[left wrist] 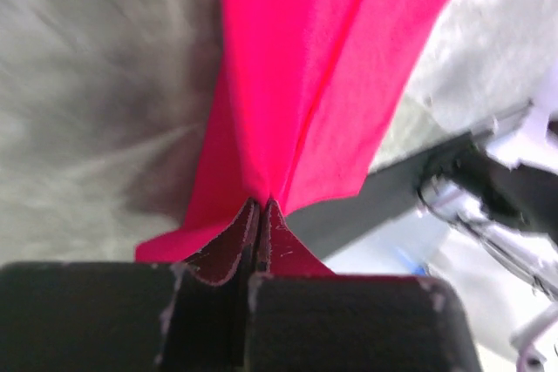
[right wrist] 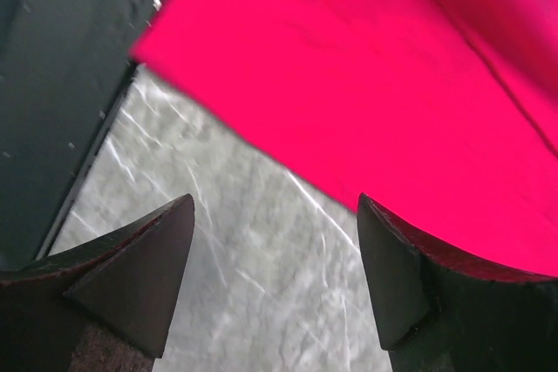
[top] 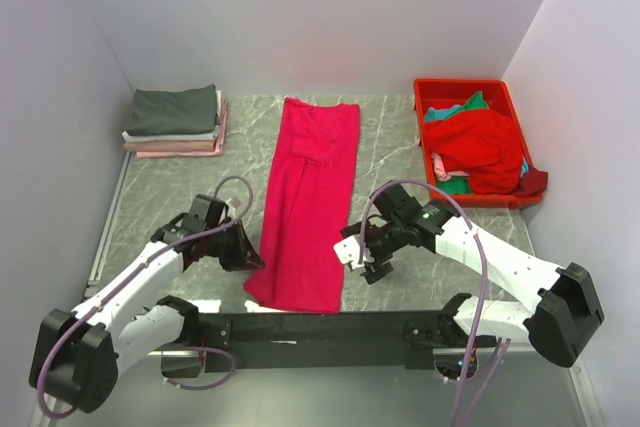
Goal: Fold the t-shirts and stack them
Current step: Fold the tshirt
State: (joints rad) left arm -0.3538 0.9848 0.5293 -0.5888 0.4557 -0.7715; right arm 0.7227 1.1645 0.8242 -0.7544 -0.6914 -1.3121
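A crimson-pink t-shirt lies folded into a long narrow strip down the middle of the table. My left gripper is shut on its near left edge, and the cloth runs pinched between the jaws in the left wrist view. My right gripper is open and empty just right of the strip's near right edge; the shirt shows beyond its fingertips over bare table. A folded stack of dark grey, white and pale pink shirts sits at the back left.
A red plastic bin at the back right holds loose red and teal-green shirts that spill over its right rim. The black mounting rail runs along the near edge. Grey walls close in the table.
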